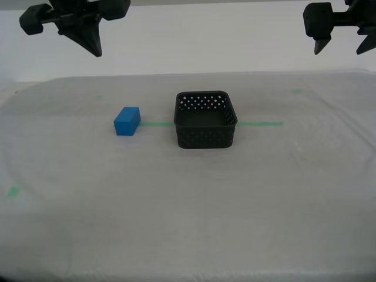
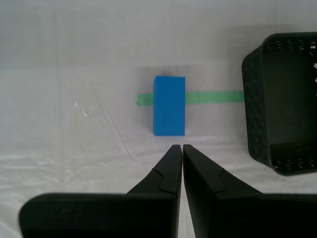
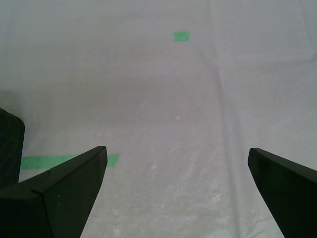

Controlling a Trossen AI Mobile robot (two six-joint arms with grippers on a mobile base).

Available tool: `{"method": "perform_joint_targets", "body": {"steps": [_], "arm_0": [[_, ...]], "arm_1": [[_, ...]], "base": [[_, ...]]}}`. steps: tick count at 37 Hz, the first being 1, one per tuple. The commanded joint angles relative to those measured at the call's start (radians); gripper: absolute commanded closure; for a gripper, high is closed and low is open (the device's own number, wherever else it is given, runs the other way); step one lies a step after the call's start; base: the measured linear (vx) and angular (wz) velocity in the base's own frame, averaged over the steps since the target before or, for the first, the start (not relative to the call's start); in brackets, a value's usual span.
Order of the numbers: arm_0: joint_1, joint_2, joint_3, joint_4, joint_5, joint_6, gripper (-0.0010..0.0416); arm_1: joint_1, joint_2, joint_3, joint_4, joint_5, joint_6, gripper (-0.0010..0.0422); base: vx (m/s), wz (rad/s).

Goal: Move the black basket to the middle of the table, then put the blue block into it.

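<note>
Nearest our camera the cloth-covered counter (image 1: 188, 223) lies bare. Toward its middle, the blue block (image 1: 127, 121) sits on the end of the green tape line (image 1: 258, 124), and the black basket (image 1: 205, 119) stands upright over that same line — near the block, not touching it. Above the far edge hang both claws: our second claw (image 2: 179, 147) pressed together over the block, our first claw (image 3: 176, 161) spread wide.
</note>
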Motion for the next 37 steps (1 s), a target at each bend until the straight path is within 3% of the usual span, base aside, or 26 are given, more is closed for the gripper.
{"method": "perform_joint_targets", "body": {"steps": [1,17,29,37], "arm_0": [[0.0,0.0,0.0,0.0,0.0,0.0,0.0007],[0.0,0.0,0.0,0.0,0.0,0.0,0.0007],[0.0,0.0,0.0,0.0,-0.001,0.0,0.0007],[0.0,0.0,0.0,0.0,0.0,0.0,0.0007]], "arm_1": [[-0.001,0.032,0.002,0.037,0.002,-0.006,0.0412],[-0.003,0.134,0.067,0.063,0.002,-0.003,0.0412],[-0.013,0.133,0.075,0.035,0.002,0.019,0.0411],[-0.013,0.133,0.075,0.026,-0.009,0.025,0.0337]], "base": [[0.0,0.0],[0.0,0.0],[0.0,0.0],[0.0,0.0]]}}
